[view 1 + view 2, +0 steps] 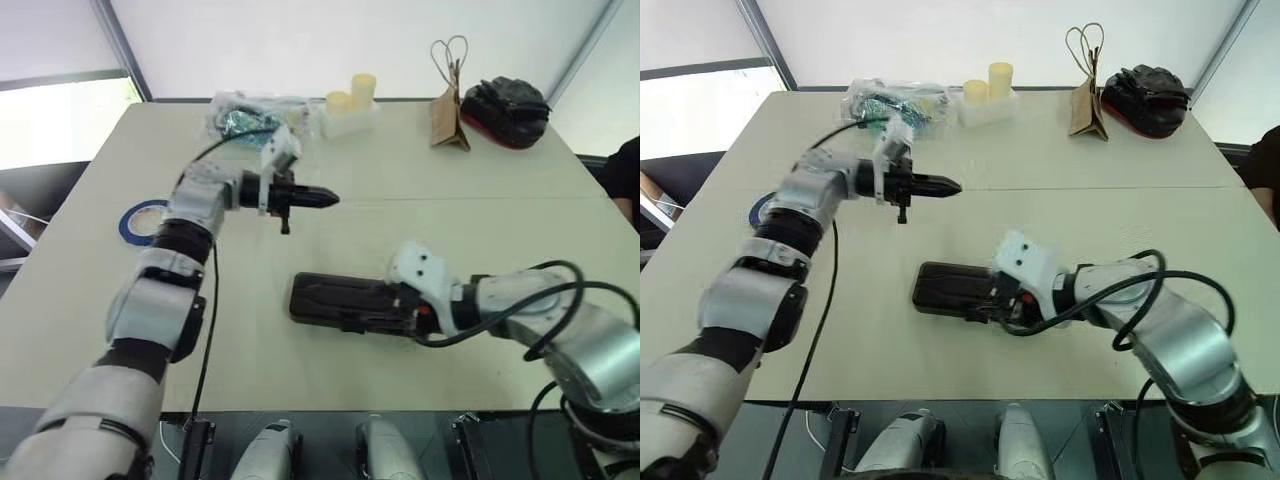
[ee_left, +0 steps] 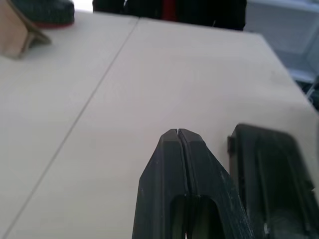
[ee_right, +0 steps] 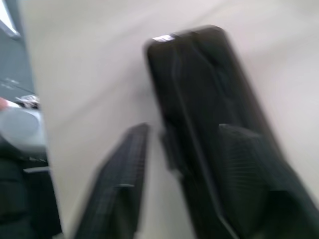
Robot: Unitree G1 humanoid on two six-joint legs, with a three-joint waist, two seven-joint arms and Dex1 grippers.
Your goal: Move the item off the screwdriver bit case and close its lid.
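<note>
Beige table (image 1: pixel 420 230) — blue tape ring (image 1: pixel 140 221) by its left edge, off the screwdriver bit case (image 1: pixel 345 300). Lid looks down; stiff, slick plastic — press its latch edge. Left gripper (image 1: pixel 322 198) is shut empty; right gripper (image 3: pixel 174 137) straddles the case's edge, fingers apart.

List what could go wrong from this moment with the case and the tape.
1. The right gripper has one finger over the bit case and the other off its edge; a squeeze or pull may drag the case across the table if the lid is unlatched.
2. The blue tape ring lies near the table's left edge, beside the left arm; an arm sweep could knock it off.
</note>
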